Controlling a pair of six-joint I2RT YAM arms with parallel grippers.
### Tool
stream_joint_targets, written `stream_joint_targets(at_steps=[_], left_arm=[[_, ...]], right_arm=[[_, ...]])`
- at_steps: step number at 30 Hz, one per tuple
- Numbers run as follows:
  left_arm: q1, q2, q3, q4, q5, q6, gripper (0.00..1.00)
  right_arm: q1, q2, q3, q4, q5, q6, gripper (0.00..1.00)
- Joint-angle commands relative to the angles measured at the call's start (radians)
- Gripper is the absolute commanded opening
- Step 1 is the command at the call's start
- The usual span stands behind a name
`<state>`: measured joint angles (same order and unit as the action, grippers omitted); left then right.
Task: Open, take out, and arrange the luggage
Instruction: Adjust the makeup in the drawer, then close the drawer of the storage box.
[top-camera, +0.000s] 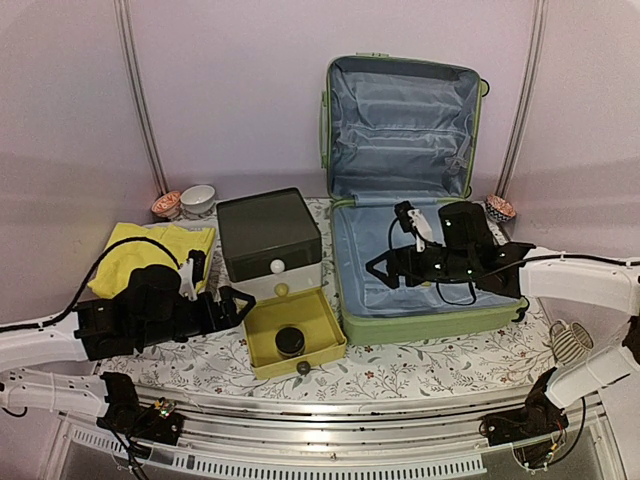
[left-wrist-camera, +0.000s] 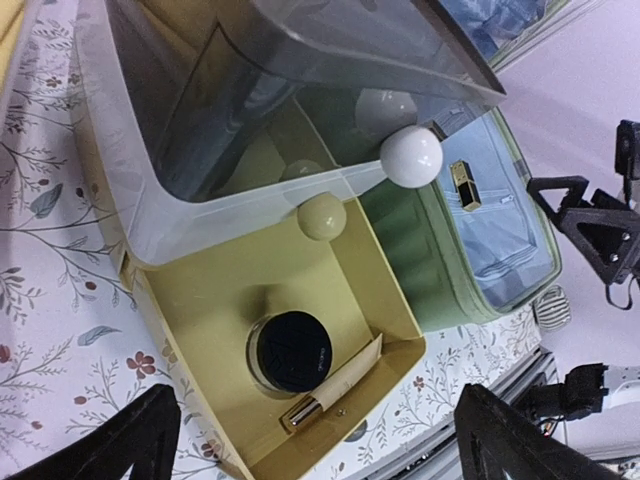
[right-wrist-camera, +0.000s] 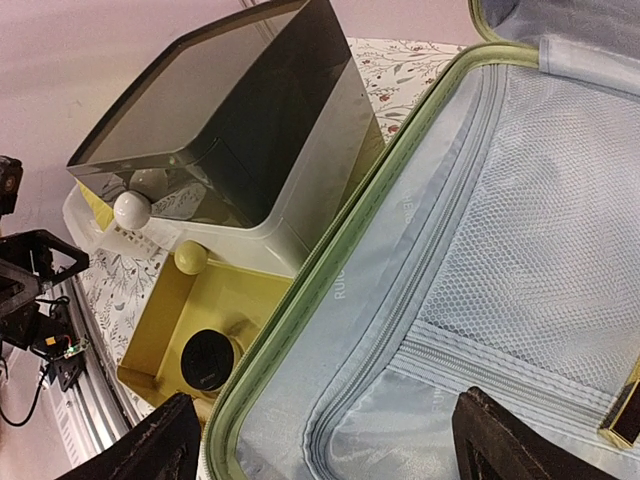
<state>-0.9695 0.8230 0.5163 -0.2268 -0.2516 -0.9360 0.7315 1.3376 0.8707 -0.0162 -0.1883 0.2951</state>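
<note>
The light-green luggage (top-camera: 430, 325) lies open on the right, its lid upright against the back wall and the pale blue lining showing. My right gripper (top-camera: 385, 270) hovers open over the lining of the base (right-wrist-camera: 480, 250), holding nothing. A small gold-and-black lipstick (left-wrist-camera: 461, 185) lies inside the base, also at the right edge of the right wrist view. My left gripper (left-wrist-camera: 315, 440) stands open at the left side of the pulled-out yellow drawer (left-wrist-camera: 200, 300). In the drawer lie a round black compact (left-wrist-camera: 290, 352) and a cream tube with a gold cap (left-wrist-camera: 335, 385).
The dark-lidded drawer box (top-camera: 268, 235) stands left of the luggage, with white and yellow knobs on its front. A yellow cloth (top-camera: 150, 250) and small bowls (top-camera: 197, 198) sit at the back left. Another bowl (top-camera: 500, 208) and a white mesh basket (top-camera: 570, 340) are on the right.
</note>
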Motion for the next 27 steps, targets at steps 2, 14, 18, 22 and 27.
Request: stream_joint_targets(at_steps=[2,14,18,22,27], left_arm=[[-0.029,0.008,0.071,0.05,-0.016,-0.056,0.97],[-0.293,0.235,0.077,0.21,-0.077,-0.217,0.89],[-0.316,0.291,0.087,0.225,-0.058,-0.235,0.89],[-0.316,0.295,0.041,0.294,-0.032,-0.254,0.88],[-0.315,0.27,-0.033,0.396,-0.021,-0.272,0.85]], right_arm=[[-0.007,0.041,0.079,-0.02,0.023,-0.001,0.89],[-0.007,0.054,0.116,-0.089,-0.019,-0.009,0.88],[0.014,0.064,0.1,-0.096,-0.091,-0.034,0.83],[0.048,0.032,0.055,-0.082,-0.088,-0.064,0.84],[0.116,0.001,0.02,-0.077,-0.058,-0.117,0.84]])
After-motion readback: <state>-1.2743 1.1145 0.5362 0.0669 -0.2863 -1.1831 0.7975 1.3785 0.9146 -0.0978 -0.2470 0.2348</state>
